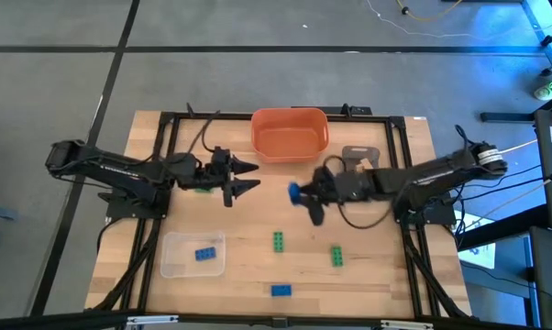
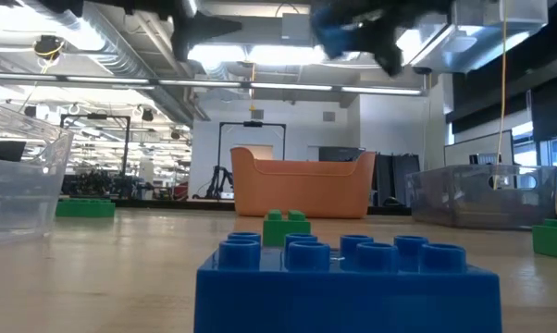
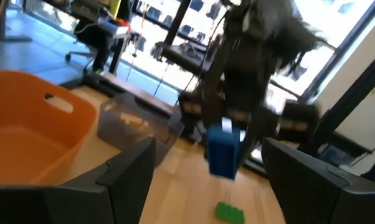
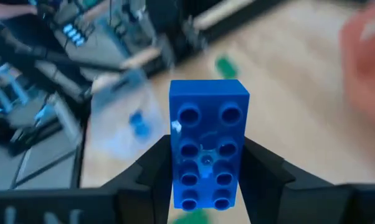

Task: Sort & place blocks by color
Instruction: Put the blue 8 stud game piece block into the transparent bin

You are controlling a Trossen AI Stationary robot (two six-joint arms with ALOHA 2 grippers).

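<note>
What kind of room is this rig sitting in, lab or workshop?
Probably an open-plan robotics lab or office: bare ceiling ducts, an office chair by big windows, cables on grey floor. The right gripper holds a blue block.

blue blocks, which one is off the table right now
The blue studded brick clamped in the right tool; the other two blue bricks lie in the clear tray and on the table's front edge.

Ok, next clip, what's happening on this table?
The right claw is shut on a blue studded toy brick, held in the air over the middle of the wooden table. The left claw hangs open, facing it. One blue brick lies in the clear plastic tray; three green bricks and another blue one lie loose.
</note>
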